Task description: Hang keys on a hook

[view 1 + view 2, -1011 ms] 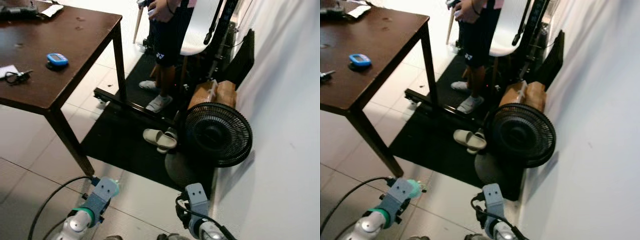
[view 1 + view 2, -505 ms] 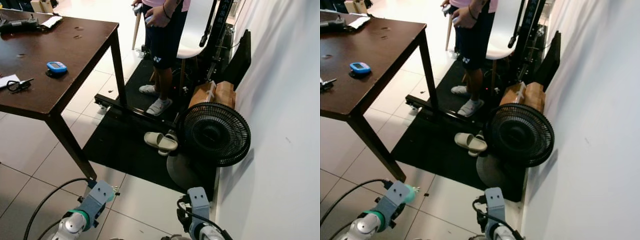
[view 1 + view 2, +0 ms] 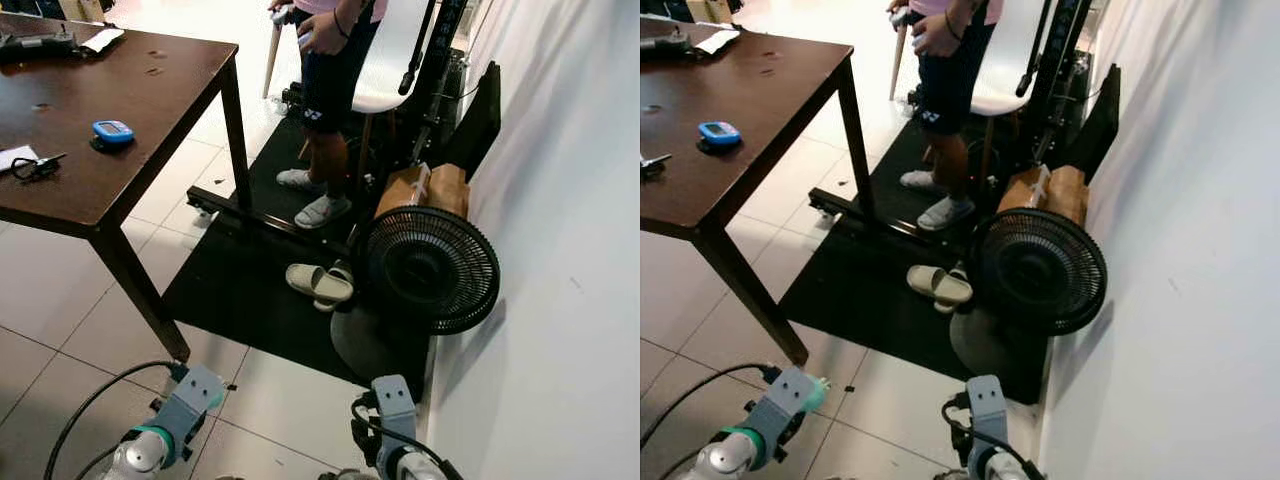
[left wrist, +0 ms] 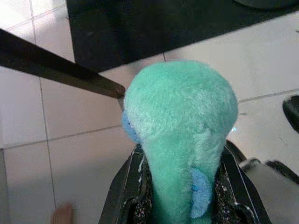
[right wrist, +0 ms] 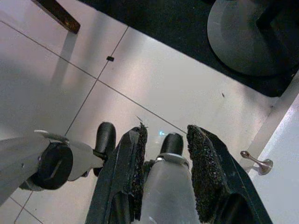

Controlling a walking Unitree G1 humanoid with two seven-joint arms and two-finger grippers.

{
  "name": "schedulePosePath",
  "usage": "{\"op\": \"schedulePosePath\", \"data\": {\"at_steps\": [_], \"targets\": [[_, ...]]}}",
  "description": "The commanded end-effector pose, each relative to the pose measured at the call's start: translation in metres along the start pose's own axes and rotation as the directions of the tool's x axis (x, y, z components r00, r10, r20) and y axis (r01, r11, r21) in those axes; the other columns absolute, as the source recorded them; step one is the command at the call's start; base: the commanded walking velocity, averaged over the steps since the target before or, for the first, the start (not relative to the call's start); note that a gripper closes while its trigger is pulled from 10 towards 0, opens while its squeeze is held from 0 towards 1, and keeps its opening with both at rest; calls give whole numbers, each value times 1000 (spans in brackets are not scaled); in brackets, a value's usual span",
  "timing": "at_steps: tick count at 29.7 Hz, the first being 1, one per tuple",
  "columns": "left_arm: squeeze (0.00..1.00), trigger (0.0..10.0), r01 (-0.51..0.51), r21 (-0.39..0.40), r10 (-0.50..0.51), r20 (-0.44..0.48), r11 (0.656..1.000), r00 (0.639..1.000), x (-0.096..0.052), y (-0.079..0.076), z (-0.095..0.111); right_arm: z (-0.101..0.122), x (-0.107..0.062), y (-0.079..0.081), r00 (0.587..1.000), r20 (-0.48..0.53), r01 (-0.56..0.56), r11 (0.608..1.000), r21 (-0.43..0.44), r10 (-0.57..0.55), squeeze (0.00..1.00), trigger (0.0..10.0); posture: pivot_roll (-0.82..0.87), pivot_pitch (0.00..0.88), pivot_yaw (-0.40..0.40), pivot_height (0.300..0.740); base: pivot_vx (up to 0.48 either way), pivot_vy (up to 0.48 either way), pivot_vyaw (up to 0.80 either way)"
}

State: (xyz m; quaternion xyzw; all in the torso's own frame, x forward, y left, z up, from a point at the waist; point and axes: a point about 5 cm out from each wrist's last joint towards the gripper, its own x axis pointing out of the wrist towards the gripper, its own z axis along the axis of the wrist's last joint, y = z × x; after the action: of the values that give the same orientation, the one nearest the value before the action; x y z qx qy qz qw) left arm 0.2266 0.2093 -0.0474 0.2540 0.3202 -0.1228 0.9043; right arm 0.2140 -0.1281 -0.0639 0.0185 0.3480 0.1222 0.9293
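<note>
Left hand (image 4: 180, 186) at lower left of head view, pinching green plush keychain (image 4: 180, 126), carried low for transit. Right hand (image 5: 163, 163) spread, empty, idle. Spare keys (image 3: 30, 166) on table (image 3: 150, 120), upper left. Hook on white wall, right.

A dark wooden bench (image 3: 760, 90) stands far left with a small blue gadget (image 3: 719, 133) on it. A black fan (image 3: 1040, 270) sits by the white wall, pale slippers (image 3: 938, 286) on the black mat (image 3: 870, 290) beside it. A person (image 3: 945, 100) stands beyond. Near, the left tool (image 3: 812, 392) carries something green.
</note>
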Motion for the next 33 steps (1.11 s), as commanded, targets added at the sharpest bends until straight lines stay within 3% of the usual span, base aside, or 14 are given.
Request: {"op": "schedulePosePath", "data": {"at_steps": [1,6,18,33], "targets": [[0,10000,-2,-11,2,-24,1000,1000,-3,-3,-8,-10,-4,-2,999,-35,-3,1000,-1,3,0,10000,30,95,26,740,0,0,0],[0,10000,12,-10,-13,-19,1000,1000,-4,-9,-9,-16,-7,-11,998,-52,22,1000,-4,-22,0,10000,15,97,36,740,0,0,0],[0,10000,43,22,-43,-8,999,999,-3,-10,-6,-18,-6,4,999,-54,-1,1000,7,1,0,10000,8,90,34,740,0,0,0],[0,10000,71,34,-71,-1,997,997,-3,-22,-6,-16,-7,-7,998,-57,13,1000,-15,-14,0,10000,5,84,18,740,0,0,0]]}}
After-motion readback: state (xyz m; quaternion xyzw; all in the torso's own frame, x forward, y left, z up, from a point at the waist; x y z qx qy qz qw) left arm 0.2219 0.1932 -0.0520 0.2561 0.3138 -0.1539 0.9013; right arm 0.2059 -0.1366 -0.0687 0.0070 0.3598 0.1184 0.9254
